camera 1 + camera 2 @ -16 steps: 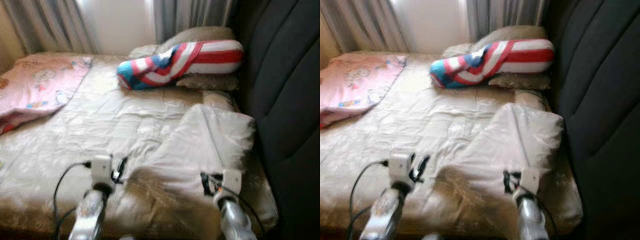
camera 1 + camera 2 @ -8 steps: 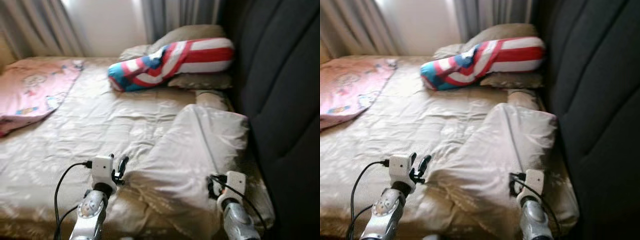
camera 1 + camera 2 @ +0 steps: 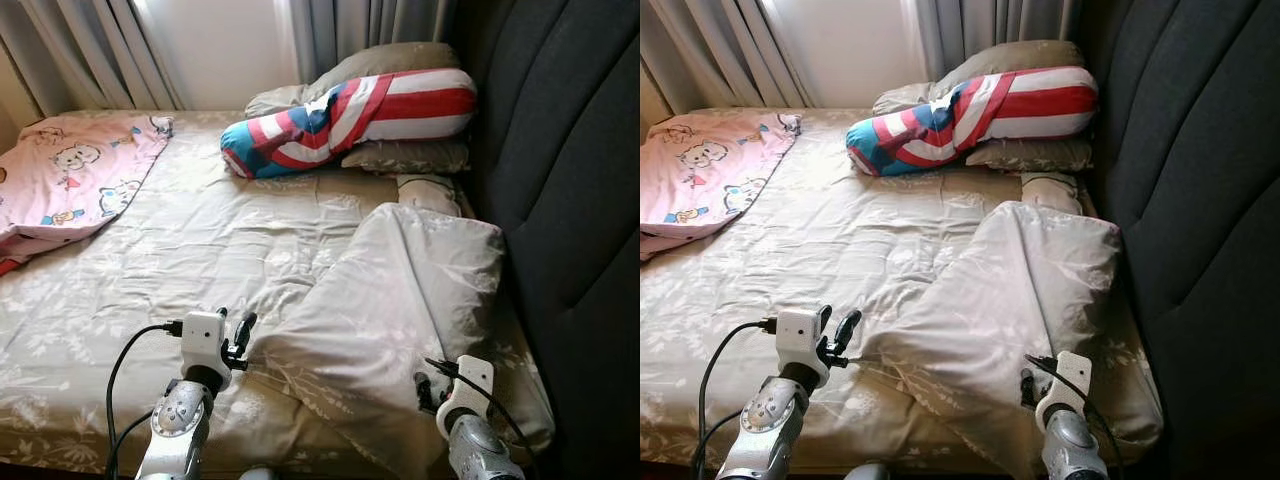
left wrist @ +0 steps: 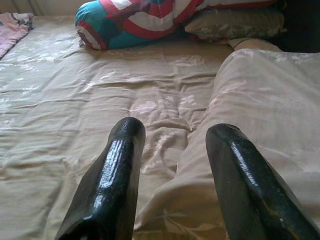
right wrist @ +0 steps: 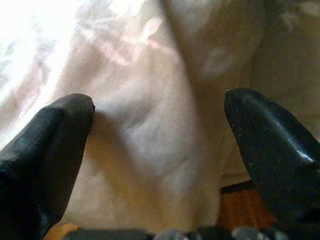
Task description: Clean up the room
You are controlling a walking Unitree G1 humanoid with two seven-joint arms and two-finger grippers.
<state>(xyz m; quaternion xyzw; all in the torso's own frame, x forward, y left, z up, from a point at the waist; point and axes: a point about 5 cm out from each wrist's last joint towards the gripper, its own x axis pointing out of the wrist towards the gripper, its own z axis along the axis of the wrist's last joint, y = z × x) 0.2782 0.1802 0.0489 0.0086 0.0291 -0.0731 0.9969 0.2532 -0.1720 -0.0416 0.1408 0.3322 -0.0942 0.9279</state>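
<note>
1. The quilt point(image 3: 400, 300), beige with a pale leaf print and no readable writing, lies folded back in a heap at the lower right of the bed point(image 3: 150, 260).
2. Left claw point(image 4: 172, 150), fingers apart, sits at the quilt's near-left corner.
3. Right claw point(image 5: 157, 130), fingers spread wide, hangs over the quilt's near edge.
4. A striped bolster point(image 3: 350, 115) lies on pillows point(image 3: 400, 155) at upper centre; a pink blanket point(image 3: 70, 175) lies upper left.

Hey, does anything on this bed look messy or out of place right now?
Yes. The beige floral duvet is folded back in a rumpled heap on the headboard side instead of lying flat. A pink cartoon-print blanket is bunched at the far corner, and the striped bolster lies askew across the pillows.
</note>
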